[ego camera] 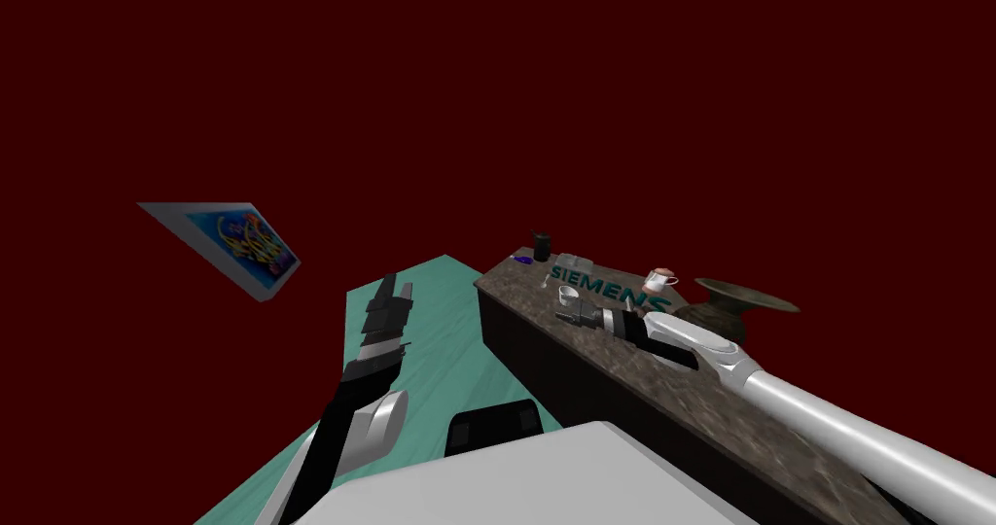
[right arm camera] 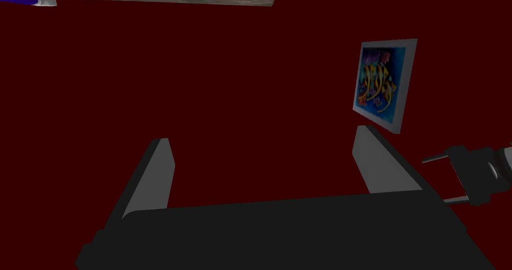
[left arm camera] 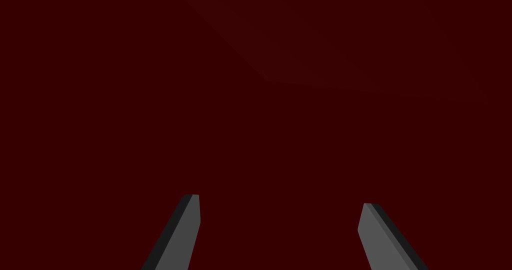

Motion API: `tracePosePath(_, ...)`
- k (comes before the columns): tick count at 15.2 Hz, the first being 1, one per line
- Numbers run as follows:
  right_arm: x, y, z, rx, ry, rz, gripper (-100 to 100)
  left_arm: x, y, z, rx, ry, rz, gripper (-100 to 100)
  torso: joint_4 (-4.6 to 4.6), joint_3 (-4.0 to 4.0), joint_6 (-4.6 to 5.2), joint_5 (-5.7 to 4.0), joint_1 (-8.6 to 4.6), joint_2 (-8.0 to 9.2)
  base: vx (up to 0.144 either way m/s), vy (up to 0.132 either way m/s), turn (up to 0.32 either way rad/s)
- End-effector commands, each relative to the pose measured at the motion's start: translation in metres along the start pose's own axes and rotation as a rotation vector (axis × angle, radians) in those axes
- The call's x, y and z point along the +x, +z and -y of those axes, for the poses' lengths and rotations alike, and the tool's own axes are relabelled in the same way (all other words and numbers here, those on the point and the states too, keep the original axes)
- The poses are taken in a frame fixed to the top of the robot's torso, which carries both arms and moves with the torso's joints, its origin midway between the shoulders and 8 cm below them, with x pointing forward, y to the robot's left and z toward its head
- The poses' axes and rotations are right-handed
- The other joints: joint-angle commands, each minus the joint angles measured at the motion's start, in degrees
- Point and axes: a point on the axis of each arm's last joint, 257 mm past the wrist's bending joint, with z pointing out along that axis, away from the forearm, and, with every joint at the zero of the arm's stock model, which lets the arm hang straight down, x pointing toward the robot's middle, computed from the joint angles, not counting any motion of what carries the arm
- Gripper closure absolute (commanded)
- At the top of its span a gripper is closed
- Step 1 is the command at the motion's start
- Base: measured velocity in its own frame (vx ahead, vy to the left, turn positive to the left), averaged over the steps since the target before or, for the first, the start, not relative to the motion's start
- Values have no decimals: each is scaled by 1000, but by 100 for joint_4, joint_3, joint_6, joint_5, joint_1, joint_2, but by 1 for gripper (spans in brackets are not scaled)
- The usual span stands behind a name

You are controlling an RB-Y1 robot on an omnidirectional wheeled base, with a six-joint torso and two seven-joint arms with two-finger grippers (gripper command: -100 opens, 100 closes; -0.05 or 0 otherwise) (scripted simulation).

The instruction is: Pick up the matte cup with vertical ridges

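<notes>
A small dark cup (ego camera: 542, 246) stands near the far left end of a stone-topped counter (ego camera: 681, 393); its ridges are too small to make out. A white cup with reddish marks (ego camera: 659, 279) stands further right. My right gripper (ego camera: 570, 305) reaches over the counter's left part, nearer to me than the dark cup and apart from it. In the right wrist view that gripper (right arm camera: 265, 137) is open, with nothing but dark red wall between its fingers. My left gripper (ego camera: 392, 291) hangs off the counter over the floor, open (left arm camera: 280, 232) and empty.
A blue pen (ego camera: 522, 259) and a clear glass item (ego camera: 576, 262) lie near the dark cup. A wide dark bowl-shaped vase (ego camera: 729, 305) stands at the counter's right. Teal floor (ego camera: 438, 354) runs left of the counter. A framed picture (ego camera: 238, 242) hangs on the dark red wall.
</notes>
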Motion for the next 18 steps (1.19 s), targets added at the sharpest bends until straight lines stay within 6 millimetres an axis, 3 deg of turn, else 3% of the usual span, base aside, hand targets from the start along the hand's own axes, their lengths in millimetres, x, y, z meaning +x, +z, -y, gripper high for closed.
tracePosePath(1,9,-9,7,-2,-46,-56,-100,0,0,0,0,0,0,0,0,0,0,0,0,0,28,22,115)
tracePosePath(2,24,-17,15,0,-83,-110,-100,0,0,0,0,0,0,0,0,0,1,1,1,0,27,27,154)
tracePosePath(4,23,-21,19,-3,-101,-128,-100,0,0,0,0,0,0,0,0,-1,0,1,3,-2,30,20,89)
tracePosePath(5,37,-32,28,-3,-141,-188,-100,0,0,0,0,0,0,0,0,-1,2,1,1,-1,29,20,89)
tracePosePath(8,49,-49,42,-8,-200,-269,-100,0,0,0,0,0,0,0,-1,-2,-1,1,3,-4,36,23,130)
tracePosePath(11,74,-78,60,-18,-276,-397,-100,0,0,0,0,0,0,0,-1,-3,1,2,3,-5,38,24,126)
tracePosePath(14,83,-98,73,-27,-323,-474,-100,0,0,0,0,0,0,0,-2,-5,0,3,6,-9,49,25,126)
tracePosePath(15,94,-115,81,-36,-354,-536,-100,0,0,0,0,0,0,0,-2,-5,0,1,5,-9,43,26,128)
tracePosePath(16,93,-115,81,-36,-356,-539,-100,0,0,0,0,0,0,0,-2,-5,0,1,5,-8,39,21,104)
tracePosePath(17,104,-132,87,-46,-380,-597,-100,0,0,0,0,0,0,0,-2,-4,1,1,5,-7,38,26,142)
tracePosePath(18,103,-133,89,-47,-385,-602,-100,0,0,0,0,0,0,0,-1,-4,0,2,6,-6,39,23,105)
